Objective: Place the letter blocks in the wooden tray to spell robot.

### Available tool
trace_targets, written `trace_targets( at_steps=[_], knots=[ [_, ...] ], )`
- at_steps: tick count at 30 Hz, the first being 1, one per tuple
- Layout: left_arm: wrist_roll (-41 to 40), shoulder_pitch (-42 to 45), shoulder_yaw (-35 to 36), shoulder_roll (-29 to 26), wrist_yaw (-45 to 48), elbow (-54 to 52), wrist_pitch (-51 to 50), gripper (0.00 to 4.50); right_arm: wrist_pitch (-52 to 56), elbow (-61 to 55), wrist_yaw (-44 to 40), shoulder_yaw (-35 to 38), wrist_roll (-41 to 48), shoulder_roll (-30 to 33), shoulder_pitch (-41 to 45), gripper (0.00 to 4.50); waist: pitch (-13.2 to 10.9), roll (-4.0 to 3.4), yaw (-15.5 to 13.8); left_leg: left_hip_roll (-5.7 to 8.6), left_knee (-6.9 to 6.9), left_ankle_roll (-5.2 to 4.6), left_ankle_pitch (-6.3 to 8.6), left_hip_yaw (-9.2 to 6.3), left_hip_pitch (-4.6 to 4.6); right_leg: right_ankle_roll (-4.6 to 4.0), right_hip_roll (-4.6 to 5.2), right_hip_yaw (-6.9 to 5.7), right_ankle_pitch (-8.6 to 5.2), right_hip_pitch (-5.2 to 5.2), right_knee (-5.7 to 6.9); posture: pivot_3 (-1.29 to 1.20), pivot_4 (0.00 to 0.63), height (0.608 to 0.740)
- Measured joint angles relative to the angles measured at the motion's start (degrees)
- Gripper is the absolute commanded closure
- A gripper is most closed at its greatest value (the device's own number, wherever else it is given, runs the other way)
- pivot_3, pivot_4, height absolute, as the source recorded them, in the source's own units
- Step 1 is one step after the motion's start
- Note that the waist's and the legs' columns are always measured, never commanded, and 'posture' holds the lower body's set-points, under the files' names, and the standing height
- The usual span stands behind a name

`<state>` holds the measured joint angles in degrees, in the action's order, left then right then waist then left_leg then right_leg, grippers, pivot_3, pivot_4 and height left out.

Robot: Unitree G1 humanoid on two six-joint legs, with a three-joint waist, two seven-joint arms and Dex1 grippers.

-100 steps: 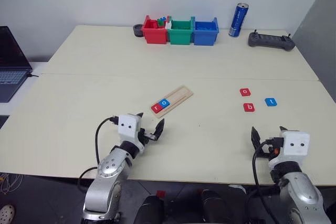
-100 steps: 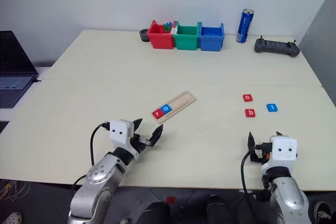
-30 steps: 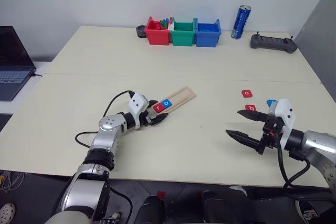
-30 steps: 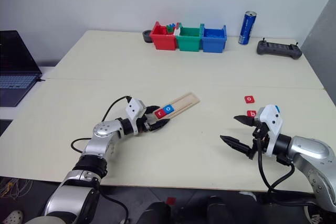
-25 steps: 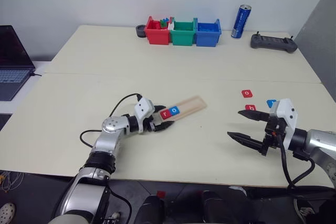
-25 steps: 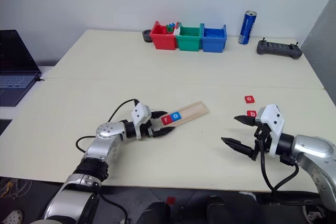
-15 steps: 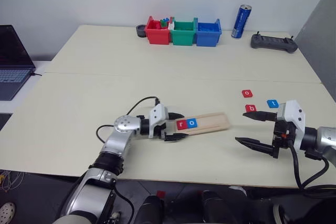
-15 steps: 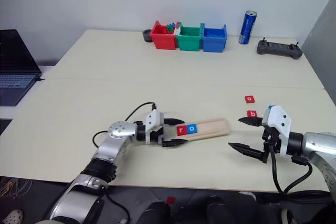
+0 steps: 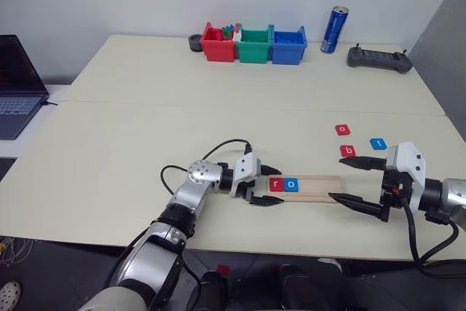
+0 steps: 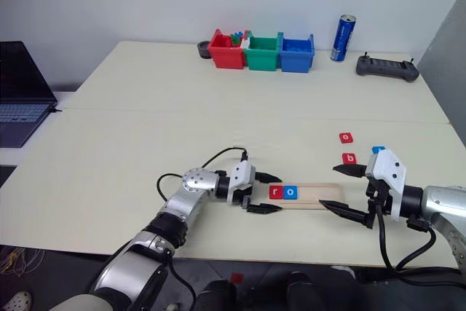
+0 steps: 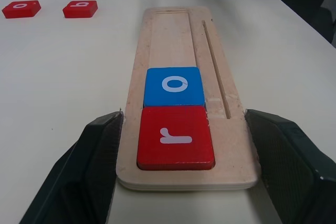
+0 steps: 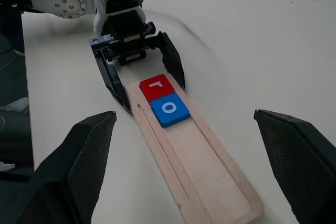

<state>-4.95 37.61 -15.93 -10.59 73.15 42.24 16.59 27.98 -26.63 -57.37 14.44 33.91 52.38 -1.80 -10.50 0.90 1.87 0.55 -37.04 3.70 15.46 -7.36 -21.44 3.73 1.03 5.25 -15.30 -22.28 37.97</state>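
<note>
The wooden tray [image 9: 320, 186] lies crosswise near the table's front edge. A red "r" block [image 9: 277, 184] and a blue "o" block [image 9: 291, 185] sit side by side at its left end. My left gripper [image 9: 266, 186] is shut on that end, one finger [image 11: 94, 150] against each long side. My right gripper [image 9: 337, 181] is open well above the tray's right end. Three loose letter blocks lie beyond it: a red "o" [image 9: 342, 130], a red "b" [image 9: 348, 151] and a blue "t" [image 9: 377, 143].
Red [image 9: 218, 43], green [image 9: 253, 44] and blue [image 9: 288, 44] bins stand in a row at the back. A blue can [image 9: 333, 29] and a black controller [image 9: 378, 58] are to their right. A laptop [image 9: 16, 85] sits at the far left.
My left gripper has dragged the tray to the right and turned it from slanted to crosswise, bringing its far end up to the right gripper. The right gripper has risen and turned to point left.
</note>
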Motion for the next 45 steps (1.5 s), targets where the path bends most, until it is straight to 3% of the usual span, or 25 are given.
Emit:
trace_targets(
  at_steps=[20, 35, 36, 38, 45],
  knots=[
    [0.96, 1.27, 0.02, 1.32, -0.85, 2.34, 1.36, 1.13, -0.08, -0.09, 0.26, -0.01, -1.18, -1.15, 0.11, 0.00, 0.00, 0.00, -0.01, 0.00, 0.00, 0.00, 0.00, -0.01, 0.01, 0.00, 0.00, 0.00, 0.00, 0.00, 0.01, 0.00, 0.150, 0.740],
    [0.95, 1.81, 0.09, -0.81, 0.70, 2.61, 1.61, 1.13, -0.08, -0.09, 0.51, 0.00, -1.19, -1.36, 0.14, 0.00, 0.00, 0.00, 0.01, 0.00, 0.00, 0.00, 0.00, -0.01, 0.01, 0.00, 0.00, 0.00, 0.00, 0.00, 0.01, 0.00, 0.150, 0.740],
    [0.96, 1.90, 0.09, -0.79, 0.64, 2.75, 1.61, 0.39, -0.08, -0.09, 0.54, 0.00, -1.19, -1.37, 0.10, 0.00, 0.00, 0.00, 0.02, 0.00, 0.00, 0.00, 0.00, -0.01, 0.01, 0.00, 0.00, -0.01, 0.00, 0.00, 0.01, 0.00, 0.150, 0.740],
    [0.99, 2.31, 0.09, -0.67, 0.40, 3.31, 1.63, 0.05, -0.07, -0.10, 0.62, 0.00, -1.18, -1.38, 0.04, 0.00, 0.00, 0.00, 0.01, 0.00, 0.00, 0.00, 0.00, -0.01, 0.01, 0.00, 0.00, 0.00, 0.00, 0.00, 0.01, 0.00, 0.150, 0.740],
    [1.04, 2.60, 0.17, -0.67, 0.28, 3.66, 1.79, 0.05, -0.08, -0.10, 0.77, 0.05, -1.17, -1.37, -0.19, 0.00, 0.00, 0.00, 0.01, 0.00, 0.00, 0.00, 0.00, -0.02, 0.01, 0.00, 0.00, -0.01, 0.00, 0.00, 0.01, 0.00, 0.150, 0.740]
  ],
)
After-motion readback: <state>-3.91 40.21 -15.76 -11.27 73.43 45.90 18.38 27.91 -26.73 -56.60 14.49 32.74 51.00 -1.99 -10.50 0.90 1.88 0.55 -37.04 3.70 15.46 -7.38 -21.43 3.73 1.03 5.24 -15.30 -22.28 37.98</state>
